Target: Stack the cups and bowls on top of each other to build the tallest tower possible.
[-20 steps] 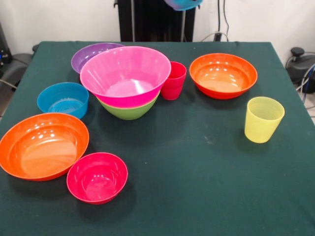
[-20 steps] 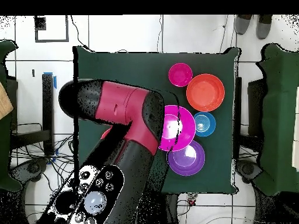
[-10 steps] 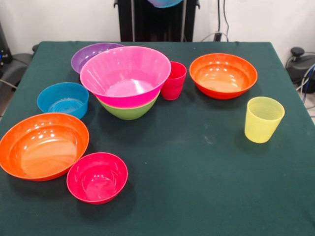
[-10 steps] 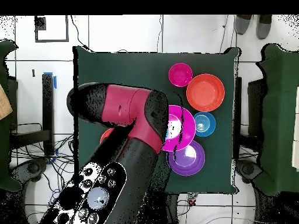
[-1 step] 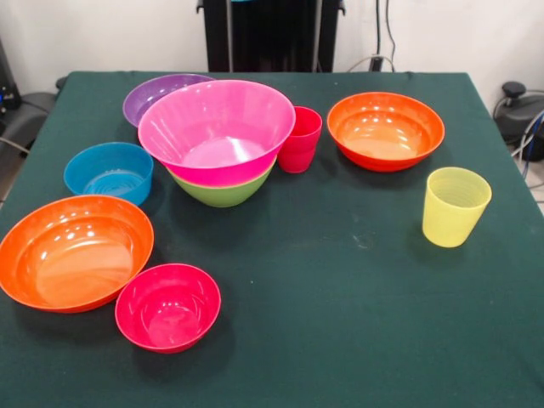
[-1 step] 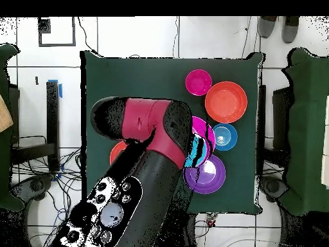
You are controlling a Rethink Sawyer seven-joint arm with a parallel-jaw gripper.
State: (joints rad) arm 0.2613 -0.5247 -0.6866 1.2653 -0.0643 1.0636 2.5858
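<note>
While the red and black robot arm (image 6: 148,167) reached across the dark green cloth worktop (image 5: 357,323), seen from above, its gripper (image 6: 199,146) was grasping a small glossy blue plastic bowl (image 6: 191,158) in the air over the tower.

From the front, with the worktop read as a clock face, the tower stood towards 11 o'clock: a large glossy pink plastic bowl (image 5: 217,127) nested in a green plastic bowl (image 5: 223,191). A purple plastic bowl (image 5: 149,93) sat at the tower's 10 o'clock, touching it or nearly so. A glossy red plastic cup (image 5: 299,140) stood upright just beside the tower at its 3 o'clock. A wide orange plastic bowl (image 5: 385,132) lay towards 1 o'clock, and a translucent yellow ribbed cup (image 5: 456,206) stood upright towards 3 o'clock, apart from it. A second small blue bowl (image 5: 109,172) rested at 9 o'clock. Another wide orange bowl (image 5: 72,252) lay at 8 o'clock, with a small red-pink bowl (image 5: 167,306) touching it at 7 o'clock.
</note>
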